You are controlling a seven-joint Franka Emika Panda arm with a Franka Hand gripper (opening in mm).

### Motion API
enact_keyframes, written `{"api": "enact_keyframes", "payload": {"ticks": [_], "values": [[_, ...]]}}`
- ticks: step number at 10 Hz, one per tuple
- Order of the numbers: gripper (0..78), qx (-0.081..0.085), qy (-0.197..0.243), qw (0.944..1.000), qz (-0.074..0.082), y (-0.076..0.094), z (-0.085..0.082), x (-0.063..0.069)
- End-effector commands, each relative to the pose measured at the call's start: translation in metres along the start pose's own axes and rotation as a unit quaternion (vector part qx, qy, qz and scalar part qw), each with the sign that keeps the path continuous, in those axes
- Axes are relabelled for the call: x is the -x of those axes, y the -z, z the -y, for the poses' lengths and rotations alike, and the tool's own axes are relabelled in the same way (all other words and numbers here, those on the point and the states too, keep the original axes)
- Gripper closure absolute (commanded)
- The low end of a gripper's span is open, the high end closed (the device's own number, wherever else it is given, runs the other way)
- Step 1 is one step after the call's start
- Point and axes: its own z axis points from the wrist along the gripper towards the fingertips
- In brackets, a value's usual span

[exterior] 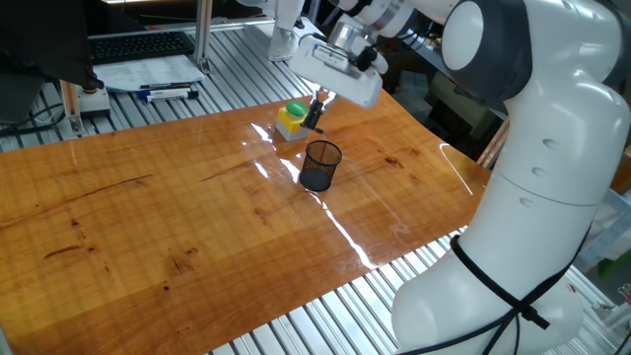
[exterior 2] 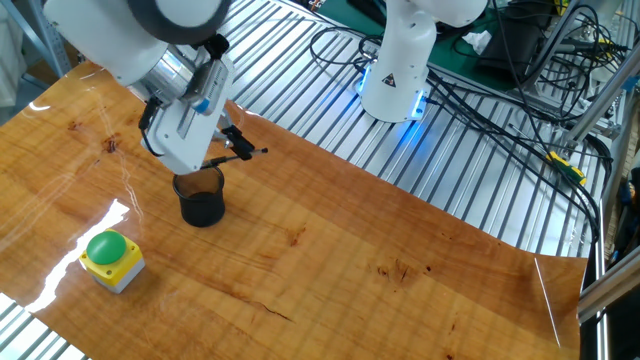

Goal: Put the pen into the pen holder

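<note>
Other fixed view: my gripper (exterior 2: 222, 152) grasps pen (exterior 2: 243, 154), roughly level.
Position: above cup (exterior 2: 201, 197), clear of rim.
Button box (exterior 2: 111, 259): near cup.

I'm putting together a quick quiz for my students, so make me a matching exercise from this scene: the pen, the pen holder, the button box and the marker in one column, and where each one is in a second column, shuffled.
Things:
1. pen
2. pen holder
3. yellow box with green button
4. white-and-blue marker

Places:
A. off the wooden board, lying beside papers on the metal slats
B. standing open and empty on the wooden board
C. held in the gripper above the cup
D. sitting on the board near its edge, next to the cup

Pairs: 1-C, 2-B, 3-D, 4-A
</note>
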Motion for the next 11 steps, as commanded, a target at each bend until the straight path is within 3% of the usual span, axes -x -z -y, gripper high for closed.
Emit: {"api": "enact_keyframes", "payload": {"ticks": [1, 3, 8, 11], "values": [[75.9, 0.0, -0.017, 0.9998, -0.007, -0.016, 0.008, 0.0], [75.9, 0.004, -0.023, 0.9993, -0.03, -0.018, 0.012, 0.009], [75.9, 0.005, 0.021, 0.9992, -0.034, -0.014, 0.013, 0.013], [75.9, -0.006, 0.044, 0.9972, -0.06, 0.0, 0.004, 0.018]]}}
